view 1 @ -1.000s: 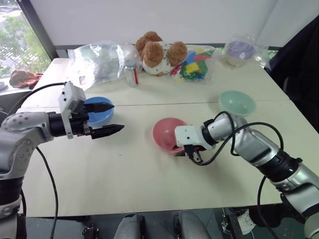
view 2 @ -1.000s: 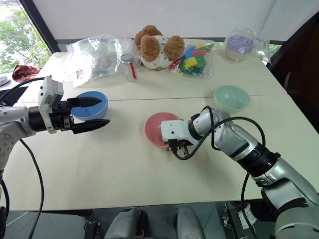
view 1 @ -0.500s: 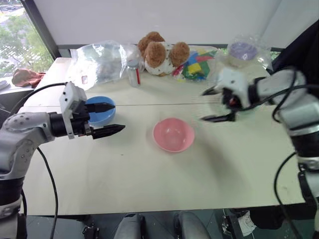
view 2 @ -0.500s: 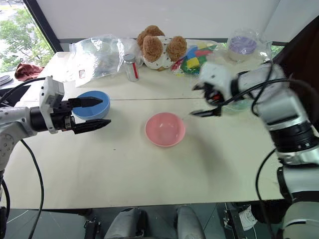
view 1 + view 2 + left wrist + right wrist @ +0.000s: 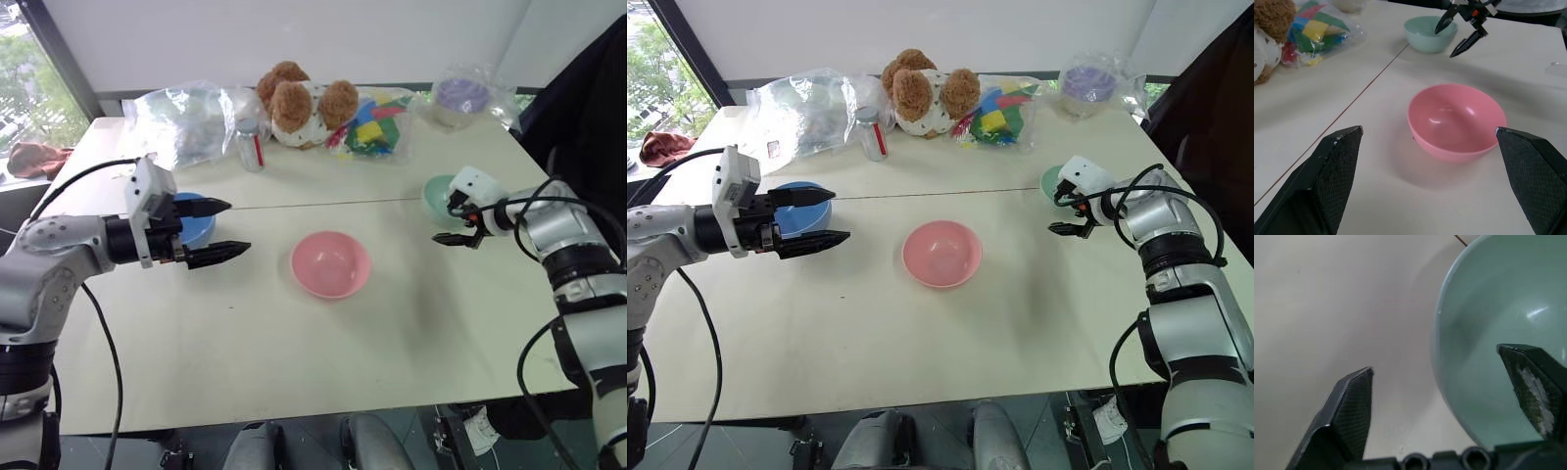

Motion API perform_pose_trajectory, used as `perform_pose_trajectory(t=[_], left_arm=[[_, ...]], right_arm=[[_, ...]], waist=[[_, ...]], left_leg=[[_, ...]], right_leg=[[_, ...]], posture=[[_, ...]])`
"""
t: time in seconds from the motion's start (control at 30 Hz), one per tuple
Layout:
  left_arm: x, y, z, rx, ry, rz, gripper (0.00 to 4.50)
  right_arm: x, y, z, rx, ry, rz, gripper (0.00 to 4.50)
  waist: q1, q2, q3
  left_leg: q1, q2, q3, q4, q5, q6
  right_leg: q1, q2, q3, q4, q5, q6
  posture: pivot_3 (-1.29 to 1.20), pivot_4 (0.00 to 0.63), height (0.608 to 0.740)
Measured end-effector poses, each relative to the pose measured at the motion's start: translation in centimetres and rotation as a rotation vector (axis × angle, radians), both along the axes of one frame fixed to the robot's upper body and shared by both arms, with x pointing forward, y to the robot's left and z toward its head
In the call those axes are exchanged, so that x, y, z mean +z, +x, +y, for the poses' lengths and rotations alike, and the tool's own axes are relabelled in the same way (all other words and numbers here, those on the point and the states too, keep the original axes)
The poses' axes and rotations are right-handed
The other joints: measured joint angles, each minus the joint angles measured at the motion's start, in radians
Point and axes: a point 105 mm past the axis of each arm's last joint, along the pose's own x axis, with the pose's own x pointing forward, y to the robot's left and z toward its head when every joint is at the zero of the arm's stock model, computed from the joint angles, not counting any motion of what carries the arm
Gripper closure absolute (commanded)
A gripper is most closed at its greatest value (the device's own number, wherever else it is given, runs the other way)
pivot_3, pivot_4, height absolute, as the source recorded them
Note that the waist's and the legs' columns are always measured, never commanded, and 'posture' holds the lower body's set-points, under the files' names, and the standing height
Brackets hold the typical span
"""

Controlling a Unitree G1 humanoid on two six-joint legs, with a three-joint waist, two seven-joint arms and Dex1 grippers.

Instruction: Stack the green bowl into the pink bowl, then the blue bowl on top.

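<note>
While left gripper waits spread by blue bowl, right gripper straddles green bowl rim, unclenched, to lift toward pink bowl.

- No readable text, brand, number or sign anywhere.
- Small bottle at the back of the table has a red-and-white label; print too small to read.
- Clear plastic bag shows a small dark tag, unreadable.

Both head views look down over the pale bench. The left wrist view faces the smooth round pink plastic bowl close up. The right wrist view sits close over the pale mint-green round plastic bowl.
</note>
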Motion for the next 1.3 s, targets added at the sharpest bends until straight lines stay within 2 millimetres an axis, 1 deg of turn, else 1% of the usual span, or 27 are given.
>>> perform_pose_trajectory(t=[0.03,0.07,0.1,0.2,0.27,0.37,0.5,0.57,0.63,0.73,0.83,0.9,1.07,1.2,1.3], left_arm=[[0.0,0.0,0.0,0.002,0.001,0.000,0.00],[-0.1,0.0,0.1,0.005,0.001,0.001,0.00],[-0.1,0.0,0.1,0.007,0.001,0.003,0.00],[-0.3,0.1,0.2,0.014,0.002,0.006,0.00],[-0.3,0.1,0.1,0.017,0.002,0.004,0.00],[-0.2,0.1,0.1,0.019,0.001,0.002,0.00],[-0.3,0.1,0.0,0.015,-0.005,0.000,0.00],[-0.2,0.1,0.0,0.015,-0.006,-0.002,0.00],[-0.2,0.2,0.0,0.013,-0.008,-0.002,0.00],[-0.3,0.2,-0.1,0.012,-0.012,-0.001,0.00],[-0.3,0.2,-0.1,0.013,-0.013,0.000,0.00],[-0.3,0.2,-0.1,0.014,-0.012,-0.001,0.00],[-0.3,0.2,0.0,0.019,-0.011,-0.002,0.00],[-0.4,0.1,0.2,0.036,-0.003,-0.002,0.00],[-0.3,-0.1,0.3,0.045,-0.004,-0.010,0.00]], right_arm=[[-0.1,0.1,-0.1,-0.003,-0.004,0.002,1.88],[-0.1,0.1,-0.1,-0.003,-0.007,0.002,2.50],[0.0,0.1,-0.1,-0.001,-0.007,-0.001,2.97],[0.8,0.3,0.3,0.029,-0.017,-0.017,4.43],[1.1,0.3,0.4,0.049,-0.032,-0.022,4.43],[2.0,0.1,1.7,0.130,-0.034,-0.019,4.43],[5.4,-0.8,5.6,0.326,-0.025,-0.074,4.43],[7.1,-2.4,8.3,0.459,0.004,-0.088,4.43],[7.9,-5.0,11.8,0.639,0.040,-0.074,4.43],[7.3,-8.3,15.0,0.815,0.076,-0.005,4.43],[6.0,-10.8,17.1,0.935,0.079,0.076,4.43],[5.2,-11.5,17.8,0.975,0.065,0.110,4.43],[2.9,-12.1,18.0,1.031,-0.005,0.179,4.43],[2.2,-12.2,17.9,1.060,-0.042,0.193,4.43],[1.6,-11.9,17.7,1.070,-0.089,0.189,3.55]], waist=[[0.001,0.000,0.000],[0.001,0.000,0.000],[0.001,0.000,0.000],[-0.001,0.000,0.000],[-0.001,0.000,0.000],[0.000,0.001,0.000],[-0.001,0.001,0.001],[0.002,0.001,0.001],[0.004,0.001,0.000],[0.009,0.001,0.000],[0.021,0.001,0.000],[0.025,0.001,0.000],[0.029,0.001,0.000],[0.027,0.001,0.000],[0.026,0.001,0.000]], left_leg=[[0.000,0.000,0.000,0.000,0.000,0.000],[0.000,0.000,0.000,0.000,0.000,0.000],[0.000,0.000,0.000,0.000,0.000,0.000],[0.000,0.000,0.000,0.000,0.000,0.000],[0.000,0.000,0.000,0.000,0.000,0.000],[0.000,0.000,0.000,0.000,0.000,0.000],[0.000,0.000,-0.001,0.000,0.000,0.000],[0.000,0.000,-0.001,-0.001,-0.002,0.003],[0.000,0.000,-0.002,-0.001,-0.003,0.005],[-0.001,0.000,-0.002,0.000,-0.003,0.005],[0.000,-0.001,-0.002,0.002,-0.003,0.006],[0.000,-0.001,-0.002,0.002,-0.003,0.006],[0.000,-0.001,-0.002,0.001,-0.003,0.006],[0.000,-0.001,-0.002,0.001,-0.003,0.006],[0.000,-0.001,-0.002,0.001,-0.003,0.006]], right_leg=[[0.000,0.000,0.000,0.000,0.000,0.000],[0.000,0.000,0.000,0.000,0.000,0.000],[0.000,0.000,0.000,0.000,0.000,0.000],[0.000,-0.001,0.000,0.000,0.000,0.000],[0.000,-0.001,0.000,0.000,0.000,0.000],[0.000,-0.001,0.000,0.000,0.000,0.000],[-0.001,0.000,0.000,0.001,0.000,0.000],[-0.001,0.000,-0.001,0.001,0.000,0.000],[-0.001,-0.001,-0.002,0.001,0.000,0.000],[0.000,-0.002,-0.002,0.001,0.000,0.000],[0.001,-0.002,-0.002,0.001,0.000,0.000],[0.001,-0.002,-0.002,0.001,0.000,0.000],[0.001,-0.002,-0.003,0.000,0.000,0.000],[0.001,-0.002,-0.003,0.000,0.000,0.000],[0.001,-0.002,-0.003,0.001,0.000,0.000]], posture=[[0.00,0.150,0.740],[0.00,0.150,0.740],[0.00,0.150,0.740],[0.00,0.150,0.740],[0.00,0.150,0.740],[0.00,0.150,0.740],[0.00,0.150,0.740],[0.00,0.150,0.740],[0.00,0.150,0.740],[0.00,0.150,0.740],[0.00,0.150,0.740],[0.00,0.150,0.740],[0.00,0.150,0.740],[0.00,0.150,0.740],[0.00,0.150,0.740]])
